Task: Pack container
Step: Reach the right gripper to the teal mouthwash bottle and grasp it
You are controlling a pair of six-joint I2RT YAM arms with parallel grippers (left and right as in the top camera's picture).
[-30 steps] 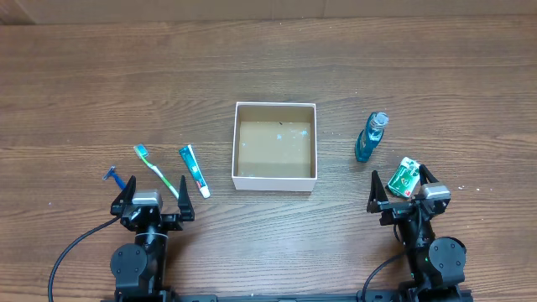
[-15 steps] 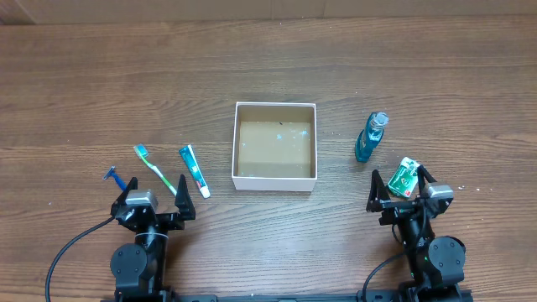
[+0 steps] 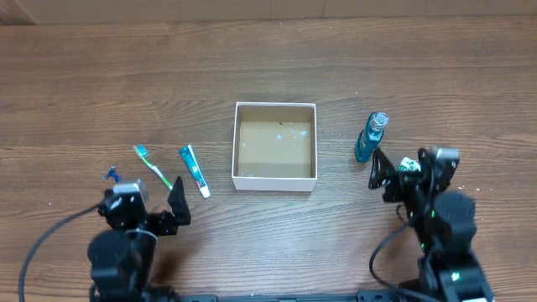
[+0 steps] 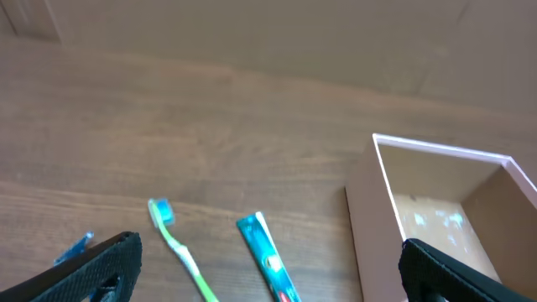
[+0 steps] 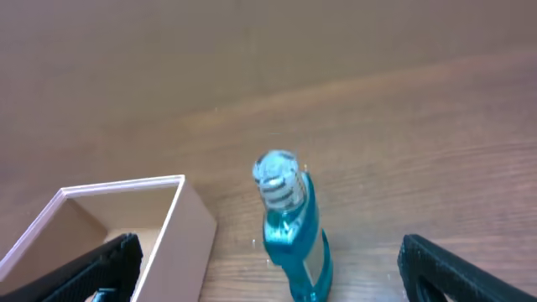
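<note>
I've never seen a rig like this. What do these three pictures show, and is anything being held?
These are two robot arms at a wooden table. One picture looks down from above; the other two come from a camera on each wrist, so the black shapes in their bottom corners are that arm's own fingers. The left gripper and right gripper are open, holding nothing. In the middle sits an empty container; a razor, toothbrush and toothpaste tube lie on the left arm's side, a blue bottle on the right's.

The container [image 3: 274, 183] has white walls and a tan floor; the bottle [image 3: 366, 144] is teal; the desk [image 3: 126, 75] has brown wood grain.
</note>
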